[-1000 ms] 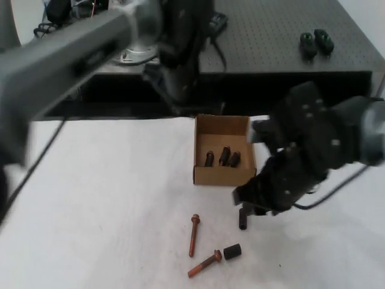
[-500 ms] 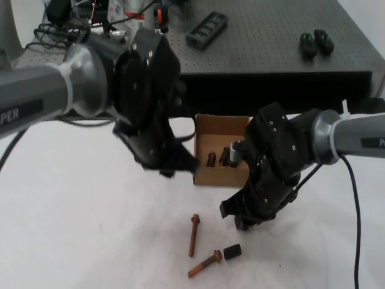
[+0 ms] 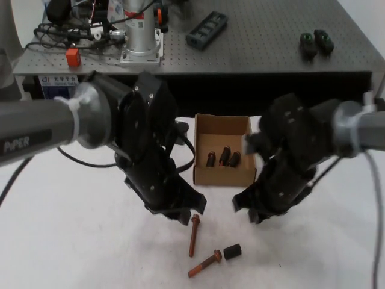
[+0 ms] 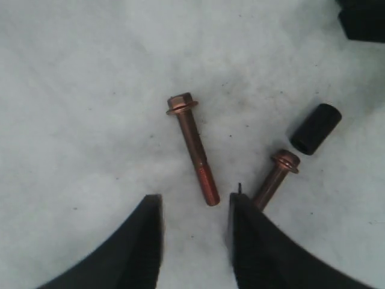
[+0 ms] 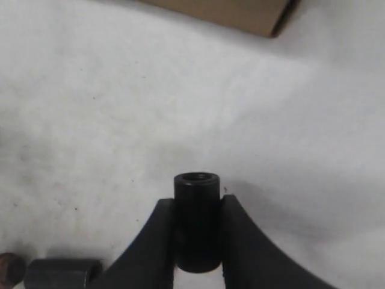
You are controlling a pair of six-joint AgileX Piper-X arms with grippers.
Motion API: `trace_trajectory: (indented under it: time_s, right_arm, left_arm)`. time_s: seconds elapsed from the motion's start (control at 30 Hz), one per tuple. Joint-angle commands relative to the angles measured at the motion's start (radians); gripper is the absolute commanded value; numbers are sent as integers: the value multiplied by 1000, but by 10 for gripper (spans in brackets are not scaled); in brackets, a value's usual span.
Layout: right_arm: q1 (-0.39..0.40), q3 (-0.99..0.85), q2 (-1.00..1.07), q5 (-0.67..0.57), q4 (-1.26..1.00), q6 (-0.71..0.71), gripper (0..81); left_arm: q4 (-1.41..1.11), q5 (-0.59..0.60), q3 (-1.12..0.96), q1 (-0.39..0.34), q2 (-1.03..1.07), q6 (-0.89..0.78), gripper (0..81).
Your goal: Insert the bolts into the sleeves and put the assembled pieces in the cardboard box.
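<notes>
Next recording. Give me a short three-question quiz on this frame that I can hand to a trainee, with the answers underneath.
1. True or false: the right gripper is shut on a black sleeve.
2. How many copper bolts lie loose on the white cloth? A) one B) two C) four
3. Fill in: the left gripper, above the cloth, has its fingers ___.

Key: 1 true; 2 B; 3 open.
</notes>
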Motion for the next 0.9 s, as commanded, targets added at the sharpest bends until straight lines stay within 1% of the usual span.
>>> trace_trajectory:
  time_s: [0.0, 0.1, 0.23, 0.53, 0.7, 0.77, 0.8, 0.87]
  right_arm:
    - [-7, 10, -26, -9, 3, -6, 29]
    - [-13, 56, -110, -9, 1, -2, 29]
    - [-13, 100, -183, -10, -1, -2, 29]
    - [-13, 135, -266, -10, 36, -2, 29]
    - [-13, 135, -294, -10, 42, -2, 29]
    - [-13, 135, -306, -10, 45, -2, 29]
    - [-13, 135, -312, -10, 49, -2, 29]
    - [-13, 135, -326, -10, 58, -2, 29]
  left_arm:
    - [-18, 37, -5, -18, 51, -27, 270]
    - [-61, 33, -8, -43, 99, -38, 270]
    - [-72, -18, -40, -74, 153, -41, 270]
    - [-66, -133, -115, -80, 236, -41, 270]
    - [-52, -151, -115, -80, 253, -49, 262]
    - [-53, -167, -115, -80, 257, -49, 234]
    - [-51, -167, -115, -80, 257, -47, 197]
    - [-44, -164, -117, -80, 257, -25, 85]
